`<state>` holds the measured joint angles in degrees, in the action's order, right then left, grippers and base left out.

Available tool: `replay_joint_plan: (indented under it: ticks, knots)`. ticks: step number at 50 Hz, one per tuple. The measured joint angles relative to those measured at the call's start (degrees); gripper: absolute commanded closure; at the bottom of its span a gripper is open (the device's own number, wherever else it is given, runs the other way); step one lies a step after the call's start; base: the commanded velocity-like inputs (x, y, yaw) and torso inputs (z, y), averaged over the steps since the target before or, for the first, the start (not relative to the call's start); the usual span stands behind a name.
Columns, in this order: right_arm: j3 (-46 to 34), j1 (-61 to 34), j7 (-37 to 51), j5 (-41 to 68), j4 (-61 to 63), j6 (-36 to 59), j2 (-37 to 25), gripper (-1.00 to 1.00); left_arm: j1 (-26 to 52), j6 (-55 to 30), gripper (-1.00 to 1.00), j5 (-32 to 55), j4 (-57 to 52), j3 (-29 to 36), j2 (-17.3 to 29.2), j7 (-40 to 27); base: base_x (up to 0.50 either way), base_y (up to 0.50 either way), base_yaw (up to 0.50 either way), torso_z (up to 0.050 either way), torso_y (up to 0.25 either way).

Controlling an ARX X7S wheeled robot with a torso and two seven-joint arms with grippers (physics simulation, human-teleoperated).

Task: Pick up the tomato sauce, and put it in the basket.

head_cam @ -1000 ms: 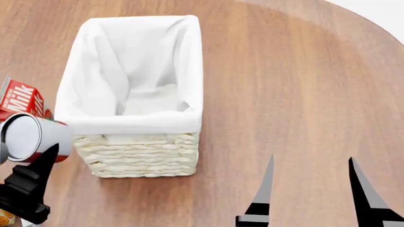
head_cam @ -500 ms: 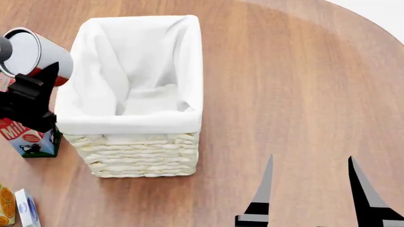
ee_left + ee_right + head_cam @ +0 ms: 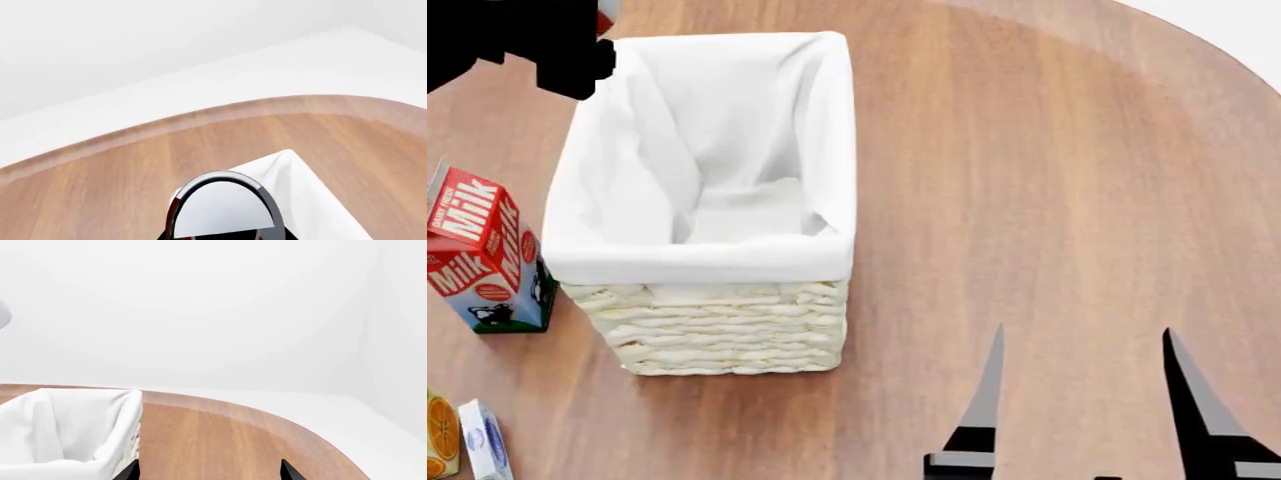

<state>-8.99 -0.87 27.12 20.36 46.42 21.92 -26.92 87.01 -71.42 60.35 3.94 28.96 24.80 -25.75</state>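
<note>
The left gripper [image 3: 527,40] shows in the head view only as a black shape at the top-left corner, raised beside the basket's far-left corner; it grips the tomato sauce [image 3: 223,210], whose silver top fills the lower middle of the left wrist view, with a sliver of red label at its side. The basket [image 3: 714,325], cream wicker with a white cloth lining, stands on the wooden table [image 3: 1054,200]; its lining corner lies just beyond the can in the left wrist view. The right gripper [image 3: 1088,400] hangs low at the near right, fingers spread apart and holding nothing. A milk carton [image 3: 481,255] stands left of the basket.
</note>
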Motion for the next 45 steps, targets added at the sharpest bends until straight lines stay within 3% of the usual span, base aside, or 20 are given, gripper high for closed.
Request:
replay_joint_plan:
  ticks: [15,27,33,45]
  knots:
    - [0.4,-0.3,0.8,0.3,1.5,1.4,-0.8,-1.00,10.6,6.5,1.00,-8.4,22.1,7.6,-8.9,9.2,0.00,0.00,0.00,0.000,0.000]
    - [-0.1,-0.9,1.2,0.2,2.5,2.5,-1.2,-1.00,18.1,15.1,1.00,-13.9,46.1,13.5,-17.6,18.1,0.00,0.00,0.00,0.000,0.000]
    - [-0.1,-1.0,1.4,0.4,2.9,2.8,-1.5,-1.00,20.2,18.1,1.00,-9.4,54.2,19.9,-20.3,19.4,0.00,0.00,0.00,0.000,0.000]
    - [0.0,-1.0,1.9,0.5,3.5,3.2,-1.8,-1.00,21.3,22.2,1.00,8.6,62.7,37.8,-22.5,17.9,0.00,0.00,0.00,0.000,0.000]
